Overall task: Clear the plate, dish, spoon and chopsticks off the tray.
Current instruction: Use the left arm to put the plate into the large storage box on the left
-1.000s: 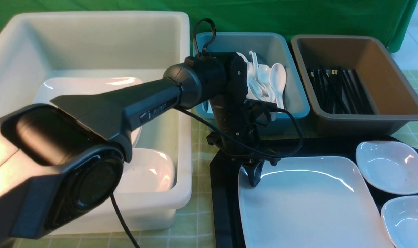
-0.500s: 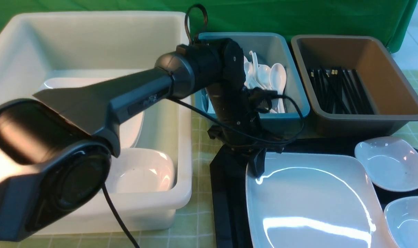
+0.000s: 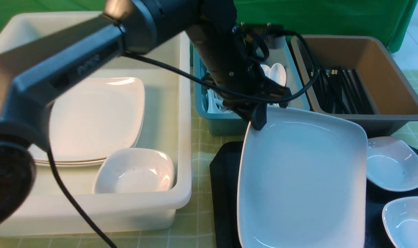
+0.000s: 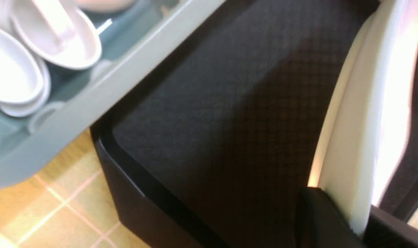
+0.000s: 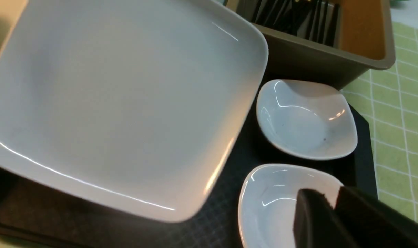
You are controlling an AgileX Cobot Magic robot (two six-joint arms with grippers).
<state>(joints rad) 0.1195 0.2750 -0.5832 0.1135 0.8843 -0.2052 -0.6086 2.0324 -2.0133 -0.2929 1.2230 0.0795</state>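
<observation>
The white tub filled the counter's left side, with flat plates and a small bowl inside. The black tray sat at the near right. Above it the large plate hung tilted, its far left corner raised clear of the tray's textured floor; its near edge ran out of the front view. The brown tub at the far right corner held chopsticks, and the grey-blue tub beside it held spoons. Two small dishes lay along the tray's right edge, the farther dish just beside the plate and the nearer dish in front of it. The left gripper had its jaws clamped on the plate's raised corner rim. The right gripper was over the nearer dish; whether its jaws pinched the rim could not be told.
</observation>
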